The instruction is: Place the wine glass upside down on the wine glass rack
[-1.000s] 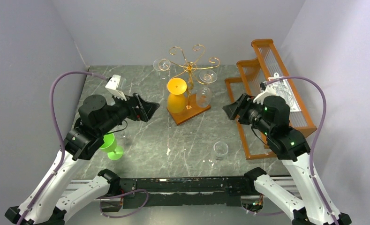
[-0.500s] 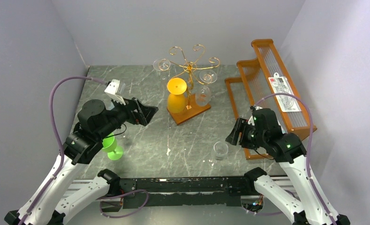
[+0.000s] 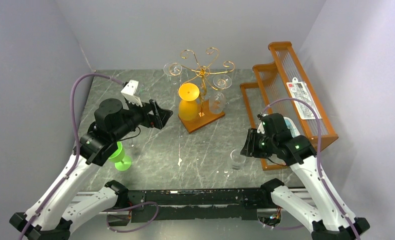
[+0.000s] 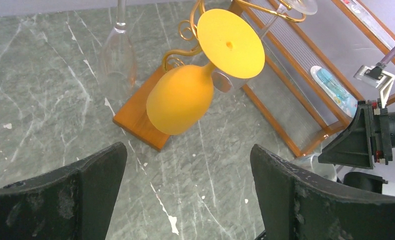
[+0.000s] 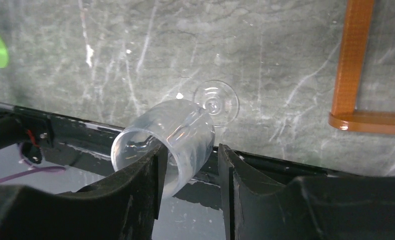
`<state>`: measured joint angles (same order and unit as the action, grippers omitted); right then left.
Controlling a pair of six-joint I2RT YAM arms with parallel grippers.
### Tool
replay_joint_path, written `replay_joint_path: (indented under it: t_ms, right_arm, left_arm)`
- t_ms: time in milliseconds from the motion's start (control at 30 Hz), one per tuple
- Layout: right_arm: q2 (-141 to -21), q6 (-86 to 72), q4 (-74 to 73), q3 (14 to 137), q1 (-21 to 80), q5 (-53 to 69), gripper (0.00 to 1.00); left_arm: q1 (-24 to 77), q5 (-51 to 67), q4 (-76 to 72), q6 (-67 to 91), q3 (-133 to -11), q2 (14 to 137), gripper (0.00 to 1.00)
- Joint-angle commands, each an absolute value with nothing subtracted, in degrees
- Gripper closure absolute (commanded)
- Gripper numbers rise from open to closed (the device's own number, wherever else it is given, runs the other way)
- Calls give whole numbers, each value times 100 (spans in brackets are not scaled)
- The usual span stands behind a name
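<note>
Surface: grey-green marbled tabletop (image 3: 155,145), enclosed by plain pale walls. Wine glass rack (image 3: 201,71) stands at back centre, gold wire scrolls on a brown wooden base. An orange glass (image 3: 188,102) hangs from it upside down, and beside it a clear hanging glass (image 4: 117,60), also inverted. The wine glass (image 3: 235,159), clear, stands upright on its foot on the table at near centre-right, well apart from the rack. Right gripper (image 3: 245,146) is low at that glass. In the wrist view only one side wall of the bowl is between its two fingers, the left finger being in the bowl's mouth; whether the pads press the glass cannot be told. Left gripper (image 3: 162,116) is above the table left of the rack and points toward it, jaws spread wide with nothing between them. A green glass (image 3: 119,156) stands upright on the table under the left arm. An orange slatted shelf (image 3: 285,85) runs along the right wall.
</note>
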<state>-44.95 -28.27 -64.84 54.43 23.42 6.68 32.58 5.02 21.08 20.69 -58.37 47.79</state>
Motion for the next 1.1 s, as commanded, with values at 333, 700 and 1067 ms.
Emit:
replay_joint_path:
  t_ms: [333, 700, 1067]
  right_arm:
    - [-5203, -2476, -6664, 5543, 2747, 660, 65]
    - [-5466, -3243, -5912, 5757, 4364, 90, 100]
    - [-5289, -3153, -2565, 5305, 5678, -1596, 100]
  left_arm:
    - [3270, 161, 1989, 1867, -6023, 4964, 3]
    - [3269, -281, 2161, 2784, -5691, 4681, 7]
    - [3269, -1213, 3847, 5841, -5007, 3678, 4]
